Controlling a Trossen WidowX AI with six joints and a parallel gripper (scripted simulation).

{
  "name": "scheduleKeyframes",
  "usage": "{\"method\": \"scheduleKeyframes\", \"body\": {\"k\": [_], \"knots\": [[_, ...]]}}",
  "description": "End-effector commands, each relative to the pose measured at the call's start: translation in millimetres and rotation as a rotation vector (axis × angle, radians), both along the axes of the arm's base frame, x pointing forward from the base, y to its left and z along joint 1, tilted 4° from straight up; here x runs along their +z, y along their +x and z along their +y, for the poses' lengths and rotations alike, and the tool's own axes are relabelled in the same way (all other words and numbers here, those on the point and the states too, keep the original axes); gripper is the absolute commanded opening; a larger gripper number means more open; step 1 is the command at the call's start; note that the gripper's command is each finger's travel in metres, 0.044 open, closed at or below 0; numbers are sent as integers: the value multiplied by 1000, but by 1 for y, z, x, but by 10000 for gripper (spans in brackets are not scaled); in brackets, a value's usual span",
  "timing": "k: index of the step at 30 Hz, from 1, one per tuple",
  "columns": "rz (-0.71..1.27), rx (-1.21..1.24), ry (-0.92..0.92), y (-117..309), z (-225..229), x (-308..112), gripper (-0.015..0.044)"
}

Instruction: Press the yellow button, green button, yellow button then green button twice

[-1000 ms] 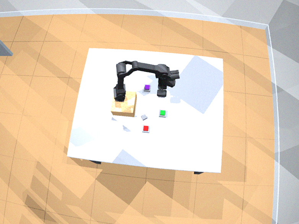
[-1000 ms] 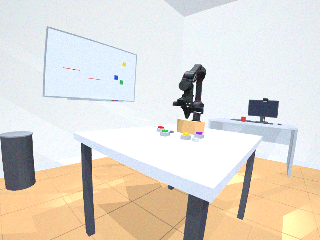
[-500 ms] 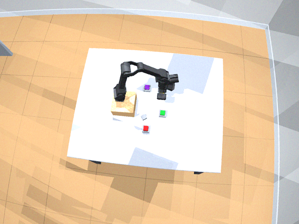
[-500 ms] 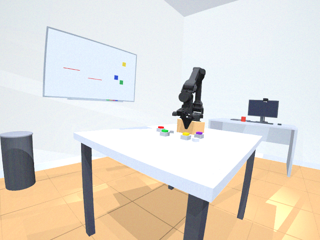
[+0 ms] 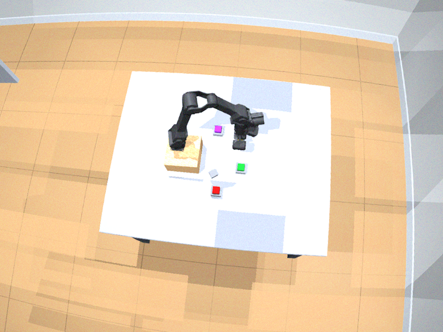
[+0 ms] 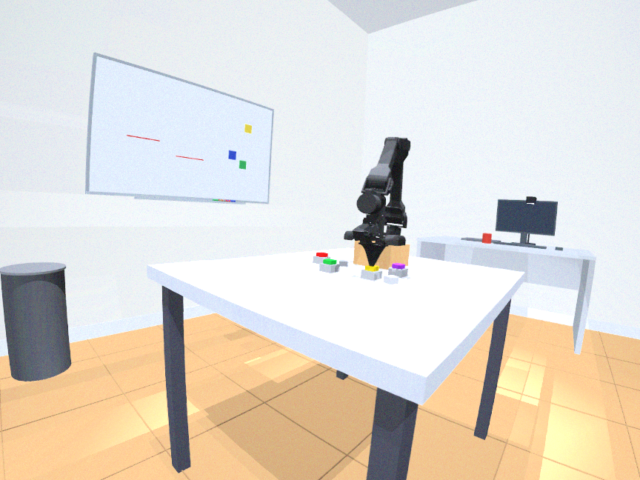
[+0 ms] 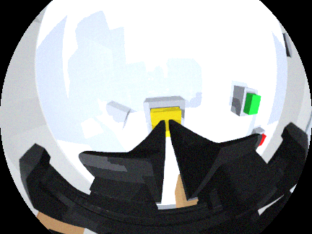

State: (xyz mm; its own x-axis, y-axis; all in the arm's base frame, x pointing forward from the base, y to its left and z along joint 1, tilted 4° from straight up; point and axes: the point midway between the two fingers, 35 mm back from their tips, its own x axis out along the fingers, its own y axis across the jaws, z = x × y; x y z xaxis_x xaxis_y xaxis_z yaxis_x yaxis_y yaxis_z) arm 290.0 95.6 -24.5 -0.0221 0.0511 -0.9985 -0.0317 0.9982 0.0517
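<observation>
My gripper (image 6: 372, 264) (image 7: 166, 123) is shut and empty, pointing down over the yellow button (image 6: 371, 275) (image 7: 166, 114). Its fingertips are at the top of the yellow cap; whether they touch it I cannot tell. The cap stands above its grey base in the exterior view. In the top view the arm hides the yellow button. The green button (image 5: 241, 167) (image 6: 330, 261) (image 7: 254, 104) stands to the right of the fingers in the wrist view, its cap raised.
A purple button (image 5: 218, 129) (image 6: 398, 266) and a red button (image 5: 215, 190) (image 6: 321, 254) (image 7: 263, 139) stand nearby. A grey block (image 5: 213, 173) (image 6: 343, 263) lies between the red button and the wooden box (image 5: 182, 168) (image 6: 398, 255). A pale block (image 6: 390, 279) (image 7: 117, 113) lies beside the yellow button.
</observation>
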Motion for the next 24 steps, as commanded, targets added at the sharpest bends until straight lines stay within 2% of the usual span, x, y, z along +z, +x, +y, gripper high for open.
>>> {"method": "scheduleKeyframes", "body": {"k": [1,22,24], "knots": [[9,-6,2,-2,0,-7,20],[9,-6,2,-2,0,-8,20],[6,-2,0,-1,0,4,20]]}}
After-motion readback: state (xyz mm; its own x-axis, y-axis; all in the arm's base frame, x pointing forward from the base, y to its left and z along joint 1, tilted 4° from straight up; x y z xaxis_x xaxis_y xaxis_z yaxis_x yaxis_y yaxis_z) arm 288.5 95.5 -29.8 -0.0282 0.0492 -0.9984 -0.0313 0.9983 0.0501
